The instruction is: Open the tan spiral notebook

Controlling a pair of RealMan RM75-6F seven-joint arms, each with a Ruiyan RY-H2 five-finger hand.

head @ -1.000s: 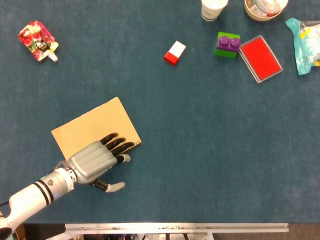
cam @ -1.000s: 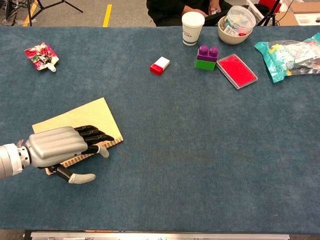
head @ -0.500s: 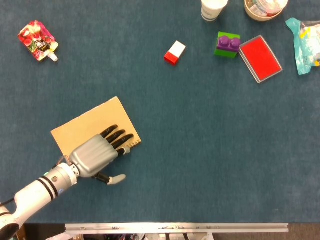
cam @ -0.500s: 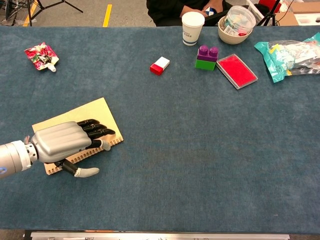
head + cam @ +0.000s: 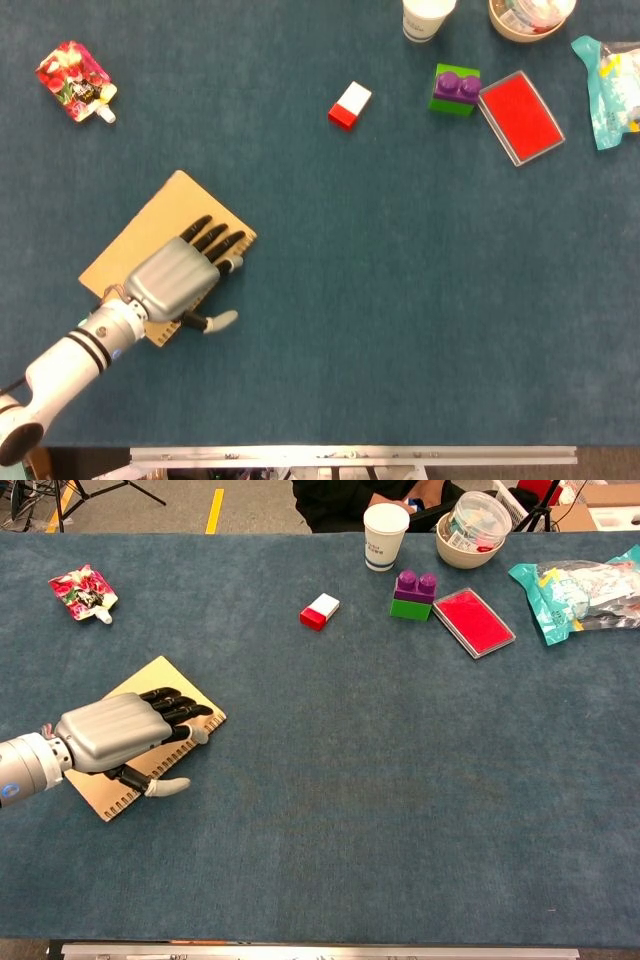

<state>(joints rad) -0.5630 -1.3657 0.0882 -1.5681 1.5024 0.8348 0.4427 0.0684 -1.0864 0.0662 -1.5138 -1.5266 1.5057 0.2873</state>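
The tan spiral notebook lies closed on the blue table, turned at an angle, with its spiral binding along the lower right edge. My left hand rests flat on the cover. Its dark fingers reach toward the corner by the binding, and the thumb sticks out past the spiral edge over the table. The hand grips nothing. My right hand shows in neither view.
A flowered pouch lies at far left. Along the far side are a red-and-white block, a purple-and-green brick, a red tray, a paper cup, a bowl and a teal bag.
Under my left hand the notebook has turned counter-clockwise and slid left. The hand moved left and farther away with it, still flat on the cover.
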